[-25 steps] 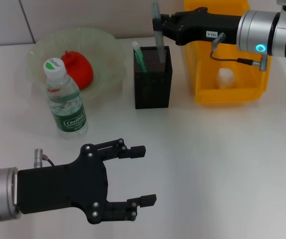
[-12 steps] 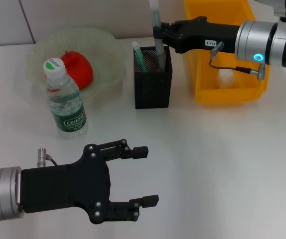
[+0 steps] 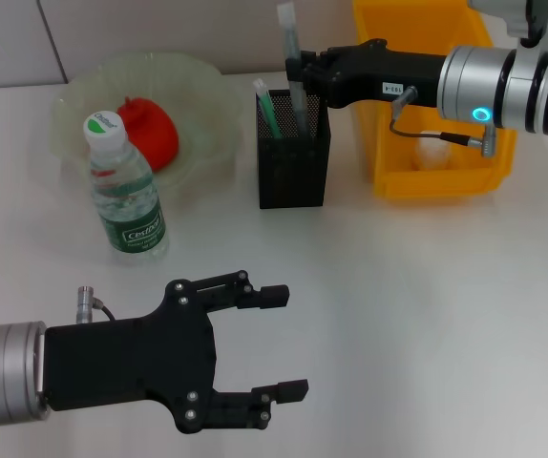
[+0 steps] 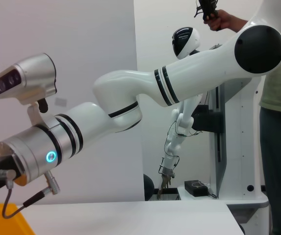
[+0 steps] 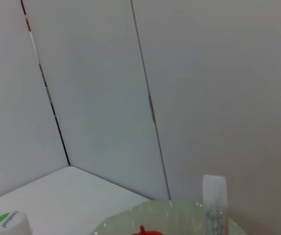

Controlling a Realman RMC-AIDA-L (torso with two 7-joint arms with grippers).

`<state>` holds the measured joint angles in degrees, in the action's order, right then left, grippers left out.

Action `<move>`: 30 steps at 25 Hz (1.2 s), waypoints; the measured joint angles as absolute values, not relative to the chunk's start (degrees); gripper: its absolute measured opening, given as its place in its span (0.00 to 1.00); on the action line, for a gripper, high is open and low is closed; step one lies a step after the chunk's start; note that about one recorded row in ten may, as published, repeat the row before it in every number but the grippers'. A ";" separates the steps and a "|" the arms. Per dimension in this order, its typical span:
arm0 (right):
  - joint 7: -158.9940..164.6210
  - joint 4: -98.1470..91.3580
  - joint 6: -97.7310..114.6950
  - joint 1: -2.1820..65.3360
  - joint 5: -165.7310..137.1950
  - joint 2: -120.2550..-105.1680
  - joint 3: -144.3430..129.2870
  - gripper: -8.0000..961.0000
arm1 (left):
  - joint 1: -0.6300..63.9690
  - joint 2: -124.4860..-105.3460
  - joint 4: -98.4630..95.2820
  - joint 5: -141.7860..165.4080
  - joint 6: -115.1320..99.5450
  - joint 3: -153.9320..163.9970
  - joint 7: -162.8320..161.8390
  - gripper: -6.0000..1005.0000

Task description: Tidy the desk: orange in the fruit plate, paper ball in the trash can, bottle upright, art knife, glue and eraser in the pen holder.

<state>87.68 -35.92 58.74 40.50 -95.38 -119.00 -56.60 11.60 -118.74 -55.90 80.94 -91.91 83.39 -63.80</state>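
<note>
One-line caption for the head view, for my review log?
Right gripper holds a grey stick in the pen holder; left gripper open near the upright bottle.

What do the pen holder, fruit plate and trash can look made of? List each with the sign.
Pen holder: black metal mesh, probably; a fine grid shows on its walls, matte.
Fruit plate: translucent pale-green plastic or glass, hard to say which; the table shows faintly through its wavy, ribbed rim.
Trash can: bright yellow plastic, apparently; smooth opaque walls with a slight sheen.

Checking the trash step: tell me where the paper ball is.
In the head view, the paper ball lies inside the yellow trash can, right of the pen holder.
</note>
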 joint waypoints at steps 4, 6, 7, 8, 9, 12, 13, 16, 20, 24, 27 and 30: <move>87.05 -35.34 57.50 40.74 -95.23 -119.09 -56.90 0.15 | 11.60 -118.74 -55.89 80.94 -91.93 83.40 -63.80 0.79; 87.02 -34.61 57.00 40.98 -95.23 -119.11 -57.08 0.15 | 11.60 -118.74 -55.89 80.95 -91.93 83.41 -63.80 0.79; 87.01 -34.19 56.74 41.14 -95.23 -119.11 -57.10 0.15 | 11.60 -118.74 -55.89 80.95 -91.93 83.41 -63.80 0.79; 87.01 -33.81 56.44 41.30 -95.23 -119.11 -57.10 0.15 | 11.60 -118.74 -55.86 80.95 -91.93 83.41 -63.80 0.79; 87.01 -33.56 56.27 41.40 -95.23 -119.10 -57.10 0.15 | 11.60 -118.74 -55.84 80.95 -91.93 83.41 -63.80 0.79; 86.97 -33.34 56.08 41.48 -95.23 -119.05 -57.13 0.15 | 11.61 -118.74 -55.80 80.95 -91.93 83.41 -63.80 0.79; 86.90 -33.33 56.08 41.48 -95.23 -119.05 -57.13 0.15 | 11.63 -118.74 -55.80 80.95 -91.93 83.41 -63.80 0.79; 86.60 -33.31 56.35 41.49 -95.23 -119.10 -57.17 0.15 | 11.76 -118.74 -55.80 80.95 -91.93 83.41 -63.80 0.79; 86.58 -33.31 56.56 41.56 -95.23 -119.12 -57.27 0.16 | 11.80 -118.74 -55.80 80.95 -91.87 83.41 -63.81 0.79; 86.59 -33.30 56.56 41.57 -95.23 -119.16 -57.31 0.16 | 11.94 -118.74 -55.81 80.95 -91.89 83.41 -63.81 0.79; 86.59 -33.31 56.48 41.57 -95.23 -119.23 -57.31 0.16 | 11.98 -118.74 -55.81 80.95 -91.90 83.41 -63.81 0.79; 86.57 -33.31 56.32 41.49 -95.23 -119.26 -57.25 0.16 | 11.98 -118.74 -55.81 80.95 -91.92 83.41 -63.82 0.79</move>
